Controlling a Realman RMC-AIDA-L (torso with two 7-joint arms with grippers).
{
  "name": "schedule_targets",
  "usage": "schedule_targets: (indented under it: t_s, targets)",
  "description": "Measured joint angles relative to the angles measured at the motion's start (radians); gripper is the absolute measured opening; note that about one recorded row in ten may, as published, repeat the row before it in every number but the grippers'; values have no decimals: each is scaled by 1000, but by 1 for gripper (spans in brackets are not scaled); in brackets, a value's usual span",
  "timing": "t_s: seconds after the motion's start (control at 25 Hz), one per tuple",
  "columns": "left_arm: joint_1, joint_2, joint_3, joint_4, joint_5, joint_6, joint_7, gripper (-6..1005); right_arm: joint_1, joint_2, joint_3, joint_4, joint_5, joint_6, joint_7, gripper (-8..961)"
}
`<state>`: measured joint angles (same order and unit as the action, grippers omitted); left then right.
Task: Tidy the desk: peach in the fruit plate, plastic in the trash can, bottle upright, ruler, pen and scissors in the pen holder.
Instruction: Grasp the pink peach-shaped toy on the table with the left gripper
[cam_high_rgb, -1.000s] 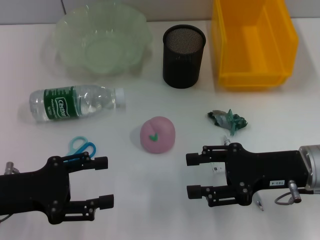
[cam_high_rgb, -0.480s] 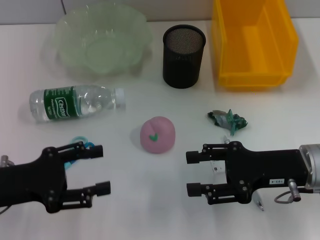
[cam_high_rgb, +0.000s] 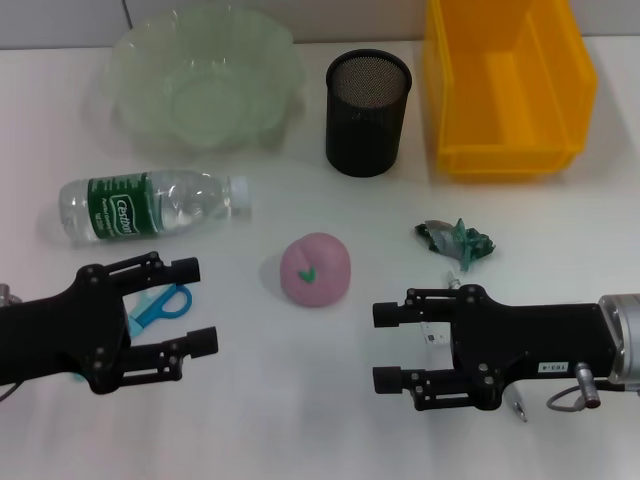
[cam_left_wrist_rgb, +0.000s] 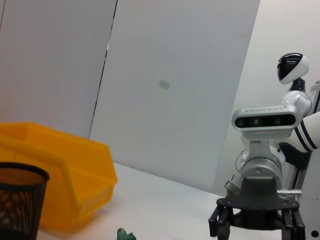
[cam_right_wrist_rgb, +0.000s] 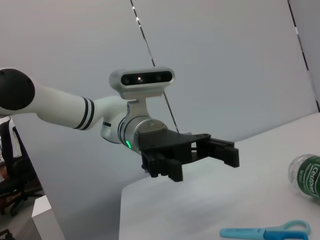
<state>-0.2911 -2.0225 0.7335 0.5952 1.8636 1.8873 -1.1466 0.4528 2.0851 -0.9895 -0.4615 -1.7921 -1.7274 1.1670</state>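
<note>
White desk (cam_high_rgb: 300, 400) against a plain grey-white wall; contents as follows.

- Fruit plate (cam_high_rgb: 205, 80): pale green, translucent, scalloped; far left corner.
- Pen holder (cam_high_rgb: 368, 112): black mesh cup, upright, far centre.
- Trash can (cam_high_rgb: 505, 85): yellow open bin, far right, just beside the pen holder.
- Bottle (cam_high_rgb: 150, 205): clear plastic, lying on its side, white cap toward the centre. Green label; white lettering appears to begin "Cest", the rest unreadable.
- Peach (cam_high_rgb: 315, 270): pink with a small green mark, mid-desk, between the two claws and slightly beyond them.
- Plastic (cam_high_rgb: 455, 240): crumpled green-and-silver wrapper, just beyond the right claw.
- Scissors (cam_high_rgb: 160, 303): blue handles, flat on the desk, showing in the gap of the left claw and partly hidden by the arm.
- Pen (cam_high_rgb: 517, 404): both ends visible, either side of the right claw.
- Left claw (cam_high_rgb: 190, 305): near left, fingers spread wide, gripping nothing, positioned over the scissors.
- Right claw (cam_high_rgb: 388, 348): near right, fingers spread wide, gripping nothing, peach near its tips. Small white label on the body, writing unreadable.
</note>
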Motion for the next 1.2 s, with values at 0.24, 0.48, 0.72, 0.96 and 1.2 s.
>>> schedule_targets:
  t_s: [0.24, 0.48, 0.72, 0.96, 1.2]
  targets:
    - [-32, -1, -20, 2, -1, -2, -5, 790, 1, 2, 0, 9, 16, 0, -4, 711]
    - [-42, -1, -31, 25, -1, -9, -37, 787, 1, 3, 0, 10, 28, 0, -4, 711]
    - [-62, -1, -31, 65, 5, -34, -132, 784, -1, 3, 0, 11, 47, 2, -4, 710]
    - [-62, -3, -31, 69, 1, -38, -127, 781, -1, 2, 0, 10, 53, 2, -4, 710]
    - [-56, -7, -31, 69, 0, -35, -93, 778, 0, 1, 1, 6, 56, 5, -4, 710]
